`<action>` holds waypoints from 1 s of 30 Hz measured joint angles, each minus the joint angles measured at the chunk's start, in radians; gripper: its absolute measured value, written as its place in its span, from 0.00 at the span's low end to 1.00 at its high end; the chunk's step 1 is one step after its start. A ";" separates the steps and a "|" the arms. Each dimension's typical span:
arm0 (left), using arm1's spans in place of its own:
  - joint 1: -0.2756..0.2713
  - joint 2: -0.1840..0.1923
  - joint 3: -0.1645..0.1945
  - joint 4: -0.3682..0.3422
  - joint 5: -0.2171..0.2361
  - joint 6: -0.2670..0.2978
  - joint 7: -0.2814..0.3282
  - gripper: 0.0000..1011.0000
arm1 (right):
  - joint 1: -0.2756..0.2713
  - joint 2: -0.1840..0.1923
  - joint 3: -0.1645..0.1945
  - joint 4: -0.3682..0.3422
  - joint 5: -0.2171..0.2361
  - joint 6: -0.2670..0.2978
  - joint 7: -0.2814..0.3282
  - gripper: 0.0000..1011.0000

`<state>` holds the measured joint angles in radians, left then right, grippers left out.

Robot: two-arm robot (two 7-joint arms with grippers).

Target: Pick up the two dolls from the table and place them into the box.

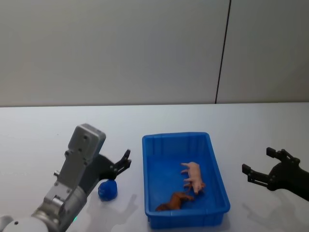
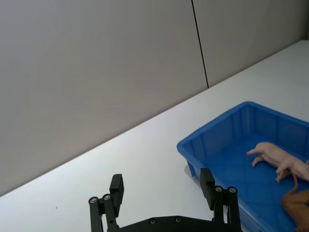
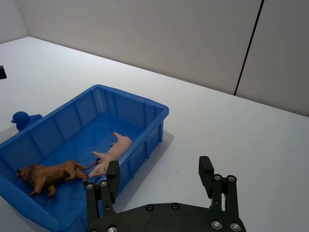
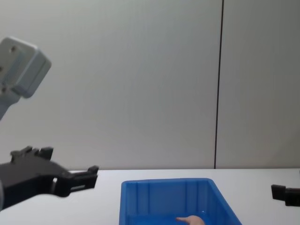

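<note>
Head view, left gripper (image 1: 126, 161): sits lower left of centre, fingers pointing toward the box's left wall. Jaws are spread wide with nothing between them. Left wrist view confirms this, with both fingertips (image 2: 116, 182) well apart over bare table.

Right gripper (image 1: 258, 162): at the right edge of the frame, about level with the middle of the box and well apart from it. It is wide open too and carries nothing. Right wrist view shows white tabletop in the gap between its fingers.

Small blue toy (image 1: 107, 190): on the table just below the left gripper in the frame, outside the box and near its left wall.

Box (image 1: 176, 135): blue bin, centre to lower centre of the frame, standing flat on the table (image 1: 43, 130), long side running away from the camera.

Pink doll (image 1: 194, 176): lying on the box floor, right of the box's centre.

Brown doll (image 1: 174, 200): also on the box floor, lower in the frame, close to the near wall. Right wrist view shows it lying on its side, tail end toward the pink doll. The two are just beside each other; contact between them possible, cannot tell from these angles.

Chest view: left gripper at the lower left, right gripper's tip at the lower right edge, box's far rim between them at bottom centre.
</note>
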<state>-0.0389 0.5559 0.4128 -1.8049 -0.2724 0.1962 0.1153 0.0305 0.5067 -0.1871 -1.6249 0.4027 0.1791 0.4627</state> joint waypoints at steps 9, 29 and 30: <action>0.045 0.033 -0.011 -0.002 -0.043 0.017 -0.001 0.99 | -0.002 0.002 0.001 -0.001 0.001 -0.001 -0.001 0.99; 0.040 0.009 -0.023 0.137 -0.105 -0.027 -0.090 0.99 | -0.003 0.004 0.002 -0.001 0.001 -0.002 -0.001 0.99; 0.038 0.007 -0.023 0.145 -0.105 -0.028 -0.094 0.99 | -0.003 0.004 0.002 -0.001 0.001 -0.002 -0.001 0.99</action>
<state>-0.0013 0.5629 0.3893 -1.6601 -0.3777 0.1684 0.0210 0.0276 0.5104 -0.1853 -1.6258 0.4037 0.1776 0.4617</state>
